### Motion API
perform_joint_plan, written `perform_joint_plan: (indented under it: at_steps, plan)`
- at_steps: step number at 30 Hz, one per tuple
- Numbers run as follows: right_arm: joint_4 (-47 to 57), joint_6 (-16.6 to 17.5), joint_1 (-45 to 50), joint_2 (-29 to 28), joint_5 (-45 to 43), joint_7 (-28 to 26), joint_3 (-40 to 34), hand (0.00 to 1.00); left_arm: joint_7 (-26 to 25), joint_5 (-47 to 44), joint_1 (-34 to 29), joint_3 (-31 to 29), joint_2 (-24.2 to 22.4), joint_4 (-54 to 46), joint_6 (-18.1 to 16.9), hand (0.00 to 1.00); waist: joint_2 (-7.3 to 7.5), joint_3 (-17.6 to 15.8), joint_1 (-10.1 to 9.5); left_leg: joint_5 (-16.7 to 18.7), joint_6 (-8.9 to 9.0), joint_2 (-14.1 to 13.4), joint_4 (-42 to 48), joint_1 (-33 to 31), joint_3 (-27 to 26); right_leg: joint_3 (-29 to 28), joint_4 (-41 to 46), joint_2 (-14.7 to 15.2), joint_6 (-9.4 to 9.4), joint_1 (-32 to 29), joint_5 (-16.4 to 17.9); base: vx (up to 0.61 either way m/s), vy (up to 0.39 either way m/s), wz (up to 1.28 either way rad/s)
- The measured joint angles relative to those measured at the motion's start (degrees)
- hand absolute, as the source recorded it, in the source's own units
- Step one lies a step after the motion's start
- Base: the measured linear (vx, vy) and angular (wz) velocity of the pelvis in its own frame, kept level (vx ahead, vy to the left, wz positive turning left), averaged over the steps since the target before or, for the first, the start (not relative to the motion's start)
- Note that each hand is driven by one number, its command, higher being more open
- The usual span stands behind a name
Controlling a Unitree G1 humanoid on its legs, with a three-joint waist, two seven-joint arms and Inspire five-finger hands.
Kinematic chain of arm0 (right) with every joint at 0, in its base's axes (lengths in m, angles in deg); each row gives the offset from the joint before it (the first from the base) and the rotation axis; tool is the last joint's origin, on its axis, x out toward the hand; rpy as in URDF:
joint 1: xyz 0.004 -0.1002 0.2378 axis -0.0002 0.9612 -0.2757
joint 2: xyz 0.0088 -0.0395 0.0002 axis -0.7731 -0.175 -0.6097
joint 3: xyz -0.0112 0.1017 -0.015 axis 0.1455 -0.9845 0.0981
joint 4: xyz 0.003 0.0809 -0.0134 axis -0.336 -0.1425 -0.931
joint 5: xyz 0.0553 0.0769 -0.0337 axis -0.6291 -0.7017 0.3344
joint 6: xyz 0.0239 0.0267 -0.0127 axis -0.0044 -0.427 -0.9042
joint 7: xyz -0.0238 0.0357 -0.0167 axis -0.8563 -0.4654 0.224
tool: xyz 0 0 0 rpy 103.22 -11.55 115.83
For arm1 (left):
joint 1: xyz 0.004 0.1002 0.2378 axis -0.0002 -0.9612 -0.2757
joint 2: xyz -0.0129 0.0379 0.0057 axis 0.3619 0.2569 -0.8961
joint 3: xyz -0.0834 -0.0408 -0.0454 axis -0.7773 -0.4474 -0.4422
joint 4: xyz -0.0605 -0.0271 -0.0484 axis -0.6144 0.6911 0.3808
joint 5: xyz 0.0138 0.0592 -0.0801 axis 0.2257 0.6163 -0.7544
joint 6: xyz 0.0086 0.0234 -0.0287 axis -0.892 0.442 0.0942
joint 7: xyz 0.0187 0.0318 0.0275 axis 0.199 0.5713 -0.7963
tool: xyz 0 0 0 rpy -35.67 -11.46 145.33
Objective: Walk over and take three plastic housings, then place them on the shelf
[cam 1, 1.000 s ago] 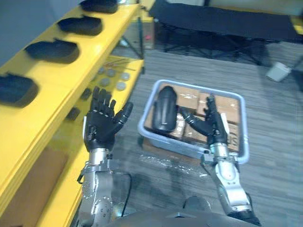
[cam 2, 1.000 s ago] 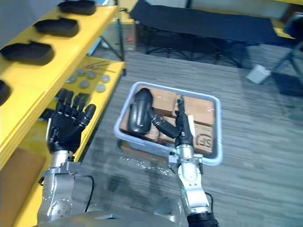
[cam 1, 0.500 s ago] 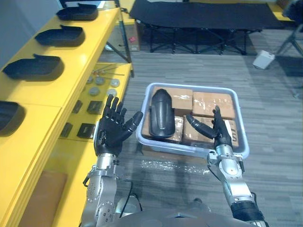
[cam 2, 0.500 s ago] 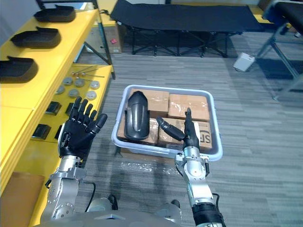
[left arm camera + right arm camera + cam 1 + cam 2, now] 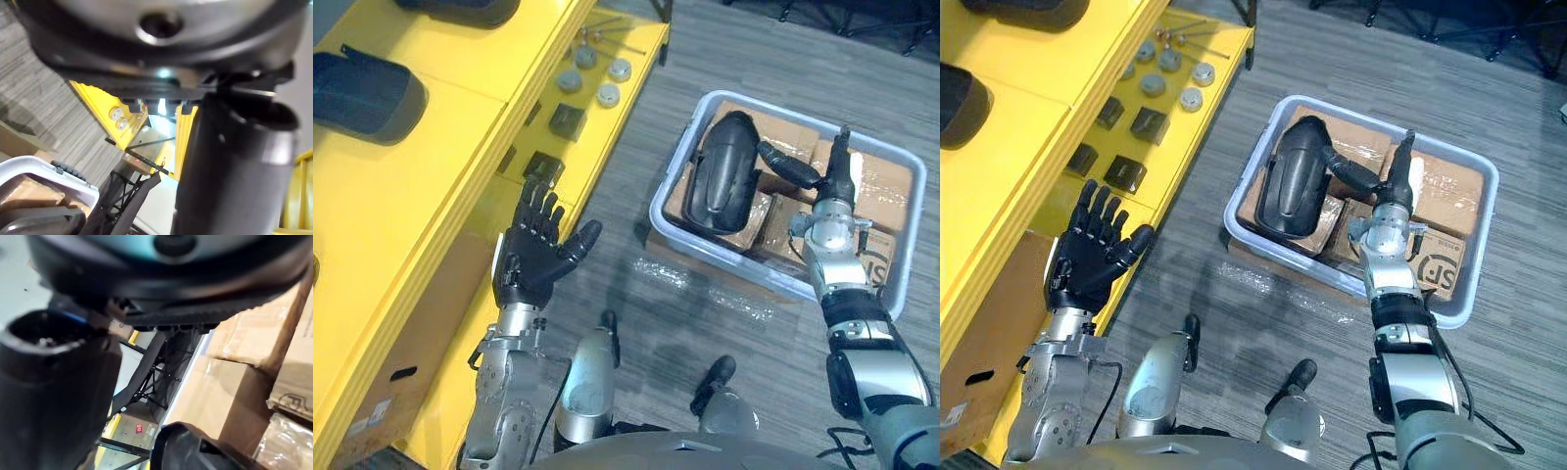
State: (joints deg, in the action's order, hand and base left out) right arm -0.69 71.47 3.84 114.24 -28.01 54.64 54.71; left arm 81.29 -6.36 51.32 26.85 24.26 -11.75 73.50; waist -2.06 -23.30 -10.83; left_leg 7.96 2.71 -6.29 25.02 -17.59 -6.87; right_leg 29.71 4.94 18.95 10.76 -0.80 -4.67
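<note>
1 black plastic housing (image 5: 724,171) lies in the grey bin (image 5: 654,208), on top of the cardboard boxes (image 5: 1449,186) that fill it. It is at the side of the bin nearest to the yellow shelf (image 5: 440,147), and its long side points from the bin's near rim to its far rim. The bin stands on a cardboard box, just beside the shelf's lower board.

The right hand (image 5: 832,186) is over the middle of the bin, next to the housing. Its fingers are straight and point away from the robot, so the hand is released and carries nothing. Its thumb (image 5: 783,162) stretches sideways to the right edge of the housing; I cannot tell if it touches.

The left hand (image 5: 530,262) is raised between the shelf and the bin. Its palm faces the camera, its fingers are spread, and it grasps nothing.

2 more dark housings (image 5: 367,83) rest on the top board of the shelf, well apart from the bin. On the lower board lie some round grey discs (image 5: 597,78) and some small dark blocks (image 5: 566,119).
</note>
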Motion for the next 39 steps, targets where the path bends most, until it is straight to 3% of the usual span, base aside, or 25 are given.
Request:
perform_joint_plan:
  at_steps: [3,7,13,14,17,22,28,33,37,39]
  plan:
    - [-2.9,-1.7,-3.6,0.5,-0.1,0.2,0.0,1.0,0.0,0.0,0.5,0.0,0.0,0.0,-0.7,1.0,0.07,-2.3,-0.08,0.0,-0.05,0.2,0.3,-0.6,0.4,0.5,0.1,0.1,-0.01,-0.1,0.0,-0.04,0.016,0.11]
    - [-6.9,-4.4,-7.1,2.6,-0.1,-0.6,2.0,1.0,-0.1,-0.1,2.1,0.7,0.1,0.3,-1.0,1.0,-0.14,-2.8,-0.49,-0.4,-0.49,0.3,1.0,-3.6,1.1,1.3,0.1,0.1,0.0,-2.2,-0.2,-0.03,0.02,0.1]
    - [-11.9,-8.6,-12.0,4.8,0.4,-1.8,5.8,1.0,-0.9,-0.9,5.3,3.0,0.3,3.0,-1.5,1.0,-1.61,-4.8,-1.98,-0.5,-0.67,-0.2,2.1,-5.6,1.8,1.3,1.2,-0.1,-0.04,-3.9,-0.2,-0.03,0.014,0.02]
    - [-12.8,-8.9,-12.8,4.8,0.8,-1.7,6.4,0.0,-1.2,-1.9,5.2,3.4,0.4,3.8,-1.5,1.0,-1.67,-4.8,-2.1,-0.5,-0.68,-0.3,2.4,-5.9,1.8,1.2,1.6,-0.1,-0.16,-4.2,-0.1,-0.04,0.014,0.0]
    - [-16.4,-9.8,-14.8,5.1,3.1,-1.8,7.6,0.0,-2.2,-2.2,6.2,4.7,0.5,6.8,-1.6,1.0,-1.89,-4.9,-2.88,-0.5,-0.67,-0.4,2.6,-6.1,1.9,1.2,2.0,0.0,-0.66,-4.7,0.3,-0.07,0.019,-0.02]
    - [-22.6,-10.8,-20.4,11.5,11.0,-1.6,12.4,0.0,-2.9,-3.0,7.8,6.4,0.6,9.8,-2.4,1.0,-3.3,-5.6,-3.88,-1.7,-0.15,-0.2,1.0,-8.1,2.1,1.7,2.1,0.1,-1.17,-6.9,0.5,-0.1,-0.001,0.01]
    - [-24.6,-15.1,-22.5,15.0,18.3,-1.2,16.2,0.0,-3.2,-4.4,7.7,7.1,0.7,11.3,-3.8,1.0,-3.85,-5.7,-4.81,-5.0,0.56,-0.3,-2.4,-7.8,3.8,3.5,1.9,-1.0,-1.32,-7.0,0.5,-0.03,-0.058,0.12]
    - [-25.1,-17.3,-20.6,12.0,20.6,-1.1,17.5,0.0,-5.1,-4.1,7.6,7.2,0.7,10.8,-4.1,1.0,-4.5,-5.9,-4.8,-5.6,0.75,-0.6,-4.7,-4.7,3.3,3.4,2.0,-1.0,-1.69,-5.4,0.8,0.02,-0.014,-0.03]
    - [-15.8,-17.3,-10.8,8.0,20.8,-0.4,15.3,0.0,-7.3,-4.1,5.3,3.8,0.5,5.5,-4.7,1.0,-4.36,-6.0,-4.34,-5.9,1.16,-1.0,-7.1,-0.2,2.4,3.6,2.2,-1.1,-2.58,-2.6,1.4,0.03,-0.014,-0.08]
    - [-6.7,-17.4,-0.8,3.8,23.0,0.4,9.9,0.0,-7.6,-4.1,2.4,-1.9,-0.3,0.2,-4.8,1.0,-3.74,-6.3,-2.99,-6.1,1.5,-0.9,-9.5,4.6,2.1,4.1,2.4,-1.1,-3.1,0.9,1.7,0.04,-0.034,-0.02]
